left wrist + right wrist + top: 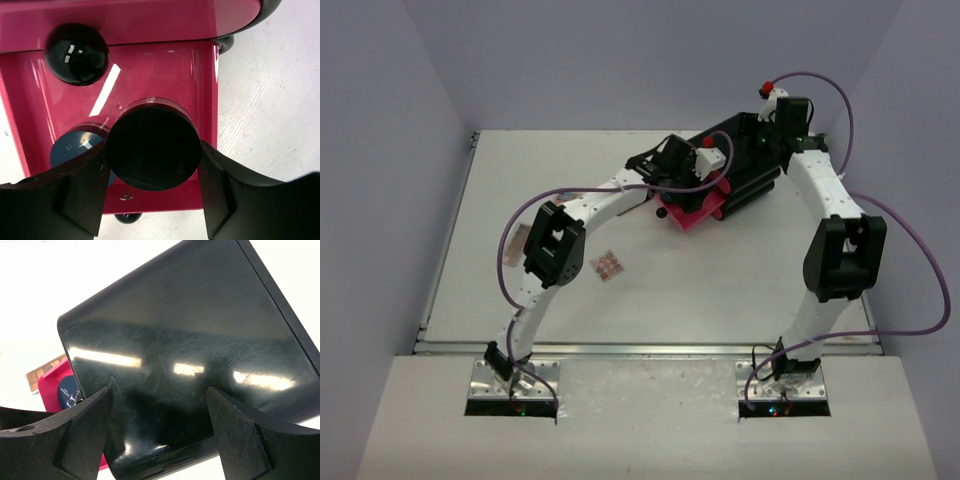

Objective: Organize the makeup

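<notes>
The left arm (pixel 585 215) extended forward and rightward. The left gripper (pixel 152 170) pointed down over the pink drawer (pixel 165 75), jaws clamped on the round black compact (pixel 152 150). A dark-blue jar (pixel 70 150) lay in that drawer. The right gripper (pixel 159 425) hovered above the black box (pixel 190 330), jaws apart.

round black compact (pixel 152 150): 1
round dark-blue jar (pixel 75 150): 1
tan-pink rectangular eyeshadow palette (pixel 608 265): 2 in your top view; second palette (pixel 517 243) is half hidden
big glossy black box (pixel 190 340): 1
open pink plastic drawer (pixel 165 75): 1
black ball knob (pixel 76 54): 2 in your left wrist view; second knob (pixel 127 217) is at the drawer edge
</notes>
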